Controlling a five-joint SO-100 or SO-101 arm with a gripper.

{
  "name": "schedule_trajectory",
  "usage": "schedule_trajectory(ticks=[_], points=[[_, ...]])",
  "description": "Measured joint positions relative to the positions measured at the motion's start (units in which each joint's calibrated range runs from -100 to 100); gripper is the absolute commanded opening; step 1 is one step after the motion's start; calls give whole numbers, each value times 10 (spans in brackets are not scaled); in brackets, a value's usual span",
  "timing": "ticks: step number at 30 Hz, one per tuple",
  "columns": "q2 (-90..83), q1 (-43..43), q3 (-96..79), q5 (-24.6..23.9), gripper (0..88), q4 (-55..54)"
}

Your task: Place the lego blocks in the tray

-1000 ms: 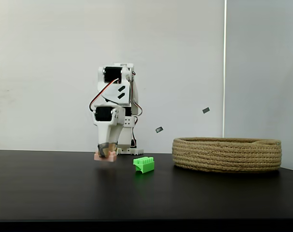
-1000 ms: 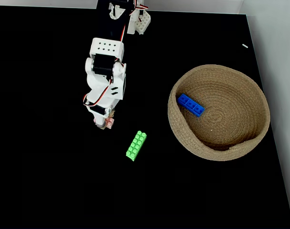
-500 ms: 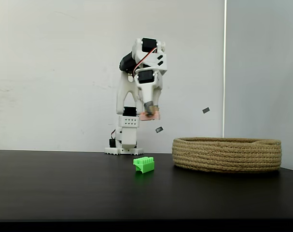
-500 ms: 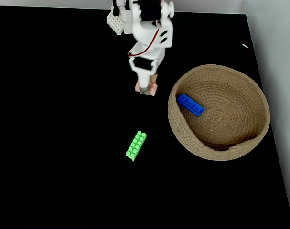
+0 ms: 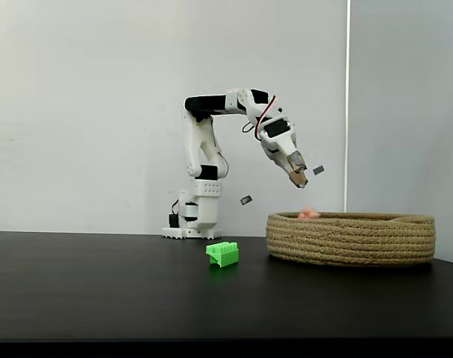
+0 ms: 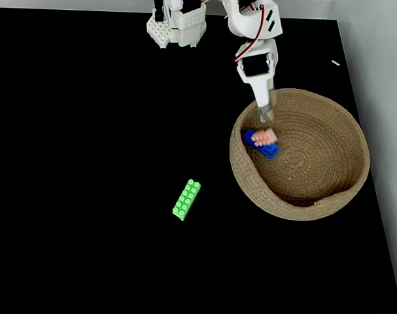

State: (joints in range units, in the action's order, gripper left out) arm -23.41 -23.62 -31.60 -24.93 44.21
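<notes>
Pink brick (image 6: pixel 266 137) gone from claw (image 6: pixel 266 118) into tray (image 6: pixel 342 190), atop blue brick (image 6: pixel 270 151); claw released. Green brick (image 6: pixel 186 199) on bench, long axis diagonal, down-left of claw.

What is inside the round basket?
In the basket: a blue brick and a pink brick overlapping it. The pink one covers part of the blue.

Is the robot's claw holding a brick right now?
No. The gripper holds nothing: the small pale pink brick is apart from it, at the round rope basket, over the flat blue brick.
</notes>
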Motion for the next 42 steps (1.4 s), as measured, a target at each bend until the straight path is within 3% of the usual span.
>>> schedule_trajectory(ticks=[8,17,23,31,42], points=[[0,23,-8,16,283,2],[26,161,52,182,347,16],[114,244,145,257,348,86],[225,317,192,348,376,91],[363,313,260,362,387,87]])
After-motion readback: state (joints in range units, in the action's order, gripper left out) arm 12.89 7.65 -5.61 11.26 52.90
